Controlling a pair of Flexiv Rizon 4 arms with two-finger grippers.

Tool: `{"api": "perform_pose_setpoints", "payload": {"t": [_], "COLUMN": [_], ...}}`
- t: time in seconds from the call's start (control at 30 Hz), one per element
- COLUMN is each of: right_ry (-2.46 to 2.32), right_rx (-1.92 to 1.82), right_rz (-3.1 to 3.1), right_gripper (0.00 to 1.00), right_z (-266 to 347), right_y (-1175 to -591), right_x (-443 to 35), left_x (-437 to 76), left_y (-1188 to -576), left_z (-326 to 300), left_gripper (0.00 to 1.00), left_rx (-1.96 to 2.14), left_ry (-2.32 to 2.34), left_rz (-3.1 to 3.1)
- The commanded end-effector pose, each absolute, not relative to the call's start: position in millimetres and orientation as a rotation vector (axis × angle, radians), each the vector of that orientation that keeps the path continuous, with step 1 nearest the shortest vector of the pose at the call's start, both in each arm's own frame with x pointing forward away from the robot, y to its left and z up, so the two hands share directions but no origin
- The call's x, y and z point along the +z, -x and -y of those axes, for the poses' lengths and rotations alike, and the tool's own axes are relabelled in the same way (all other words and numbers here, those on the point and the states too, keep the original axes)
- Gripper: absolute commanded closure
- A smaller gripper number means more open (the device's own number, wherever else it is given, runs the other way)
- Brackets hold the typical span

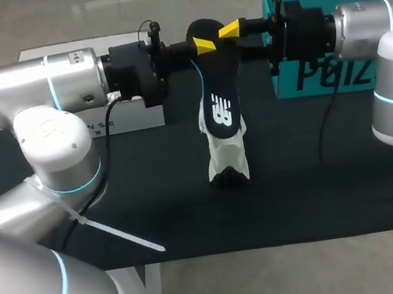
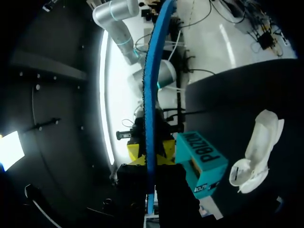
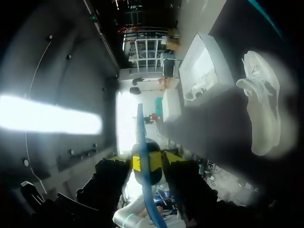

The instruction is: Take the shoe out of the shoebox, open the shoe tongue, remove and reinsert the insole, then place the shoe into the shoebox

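Note:
A black insole (image 1: pixel 218 92) with a blue edge and white logo is held level in the air over the table. My left gripper (image 1: pixel 203 42) is shut on its far end; in the left wrist view the blue edge of the insole (image 2: pixel 151 71) runs straight through the left gripper (image 2: pixel 151 154). My right gripper (image 1: pixel 229 30) meets it from the other side, open, with the insole (image 3: pixel 142 137) between the parted fingers of the right gripper (image 3: pixel 148 161). Below the insole, the white shoe (image 1: pixel 226 154) lies on the black table, also seen as the shoe (image 2: pixel 259 147) and the shoe (image 3: pixel 263 104).
A white shoebox (image 1: pixel 125 117) stands at the back left behind my left arm, seen open in the right wrist view as the shoebox (image 3: pixel 199 71). A teal box (image 1: pixel 326 72) stands at the back right, next to the shoe as the teal box (image 2: pixel 202 161).

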State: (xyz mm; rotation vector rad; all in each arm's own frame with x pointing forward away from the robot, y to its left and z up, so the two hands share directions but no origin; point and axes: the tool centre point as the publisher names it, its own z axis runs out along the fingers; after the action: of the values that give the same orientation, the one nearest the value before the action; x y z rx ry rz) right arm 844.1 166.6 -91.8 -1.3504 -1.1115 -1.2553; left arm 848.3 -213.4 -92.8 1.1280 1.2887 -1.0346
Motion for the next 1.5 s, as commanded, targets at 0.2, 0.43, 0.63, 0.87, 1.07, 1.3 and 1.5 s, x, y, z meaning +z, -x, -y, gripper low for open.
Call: {"api": "perform_pose_setpoints", "payload": {"t": [0.2, 0.43, 0.63, 0.87, 1.07, 1.3, 1.5], "right_ry": [1.539, 1.539, 1.539, 1.591, 1.729, 1.811, 1.833], "right_rx": [-1.049, -1.049, -1.049, -0.982, -0.969, -0.999, -0.932], "right_rz": [1.278, 1.278, 1.278, 1.357, 1.462, 1.519, 1.580], "right_gripper": [0.00, 0.00, 0.00, 0.00, 0.00, 0.00, 0.00], "right_z": [-115.1, -115.1, -115.1, -97.3, -38.2, 17.9, 44.2], "right_y": [-853.9, -853.9, -853.9, -844.9, -847.0, -845.0, -836.3], "right_x": [-134.3, -134.3, -134.3, -156.1, -175.3, -172.3, -165.4], "left_x": [-105.3, -113.4, -120.1, -127.0, -131.9, -138.7, -142.9], "left_y": [-839.1, -835.6, -833.8, -828.4, -822.0, -815.1, -811.7], "left_z": [204.6, 201.0, 194.5, 191.2, 191.8, 191.5, 187.9], "left_gripper": [1.00, 1.00, 1.00, 1.00, 1.00, 1.00, 1.00], "left_rx": [-1.068, -1.097, -1.120, -1.129, -1.136, -1.138, -1.131], "left_ry": [-1.148, -1.090, -1.069, -1.089, -1.147, -1.172, -1.178], "left_rz": [-1.363, -1.428, -1.537, -1.586, -1.616, -1.653, -1.679]}}
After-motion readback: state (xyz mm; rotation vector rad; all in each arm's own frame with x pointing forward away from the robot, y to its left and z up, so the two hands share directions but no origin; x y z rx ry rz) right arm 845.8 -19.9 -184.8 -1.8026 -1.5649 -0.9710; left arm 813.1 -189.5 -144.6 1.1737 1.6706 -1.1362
